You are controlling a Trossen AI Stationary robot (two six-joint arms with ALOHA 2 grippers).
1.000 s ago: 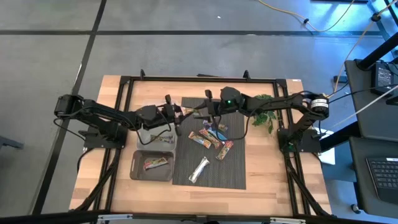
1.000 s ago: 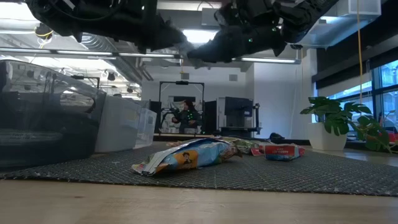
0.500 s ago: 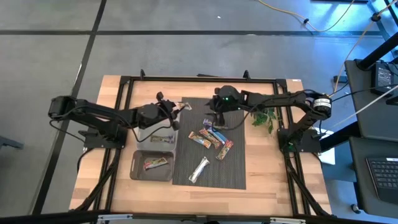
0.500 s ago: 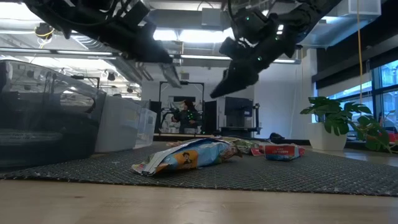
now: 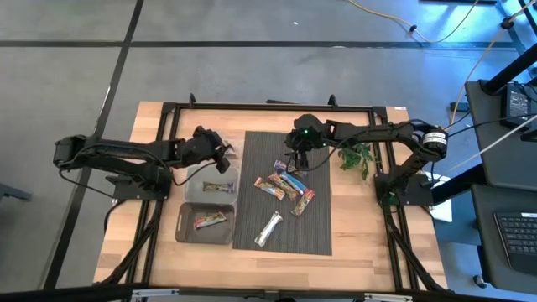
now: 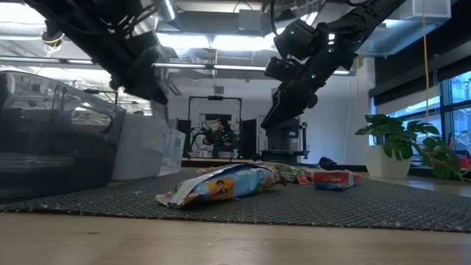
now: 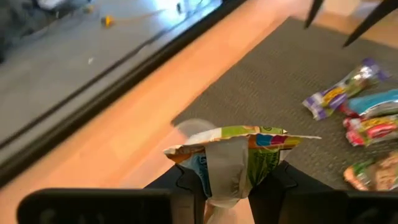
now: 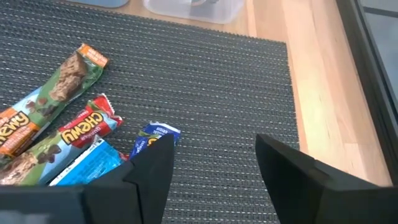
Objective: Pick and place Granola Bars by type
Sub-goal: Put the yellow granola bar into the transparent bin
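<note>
Granola bars (image 5: 285, 186) lie clustered near the middle of the dark woven mat (image 5: 315, 235), with a silver-wrapped one (image 5: 268, 228) apart toward the mat's front edge. One more bar (image 5: 210, 220) sits in the grey tray (image 5: 186, 235) off the mat's left edge. The left gripper (image 5: 220, 154), raised beside the mat's far left corner, is clamped on a green-and-blue wrapped bar (image 7: 233, 163). The right gripper (image 5: 295, 158) hangs over the mat's far part with fingers (image 8: 149, 171) spread and nothing between them.

Grey tiled floor (image 5: 67, 75), ceiling strip lights (image 6: 221, 68), big windows (image 6: 449, 96), potted plant (image 6: 401, 143)
</note>
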